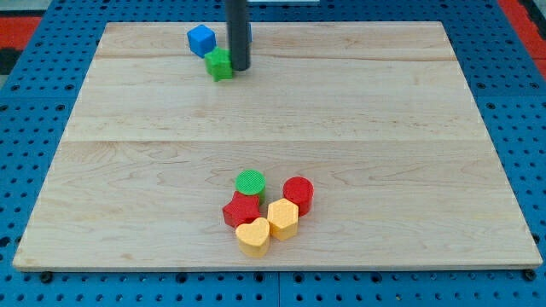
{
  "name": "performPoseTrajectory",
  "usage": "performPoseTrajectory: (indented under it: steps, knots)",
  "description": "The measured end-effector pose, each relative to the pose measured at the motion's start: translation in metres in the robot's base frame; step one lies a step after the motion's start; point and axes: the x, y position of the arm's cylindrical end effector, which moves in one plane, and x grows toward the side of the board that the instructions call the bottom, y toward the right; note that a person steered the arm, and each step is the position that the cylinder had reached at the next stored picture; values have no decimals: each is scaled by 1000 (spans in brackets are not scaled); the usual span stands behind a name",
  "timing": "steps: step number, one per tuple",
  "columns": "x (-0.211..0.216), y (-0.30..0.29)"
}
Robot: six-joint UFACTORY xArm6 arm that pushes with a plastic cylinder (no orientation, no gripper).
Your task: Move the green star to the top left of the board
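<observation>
The green star (219,64) lies near the view's top, left of centre, on the wooden board (358,119). My tip (240,68) stands right against the star's right side, touching or nearly touching it. A blue cube (201,40) sits just up and left of the star, close to the board's top edge.
A cluster lies near the view's bottom centre: a green cylinder (250,182), a red cylinder (298,194), a red star (241,210), a yellow hexagon (283,218) and a yellow heart (253,236). A blue pegboard (34,94) surrounds the board.
</observation>
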Motion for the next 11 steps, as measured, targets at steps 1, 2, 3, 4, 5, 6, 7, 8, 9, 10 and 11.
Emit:
performPoseTrajectory:
  steps: [1,2,3,4,5,6,7,8,9,10,11]
  knots:
    - [-4,-61]
    - [-6,-89]
    - [11,-88]
    - [20,-96]
    - [-1,-121]
    - [-23,-126]
    - [-4,-126]
    - [5,-139]
    - [-14,-155]
    - [-42,-155]
    - [-43,-155]
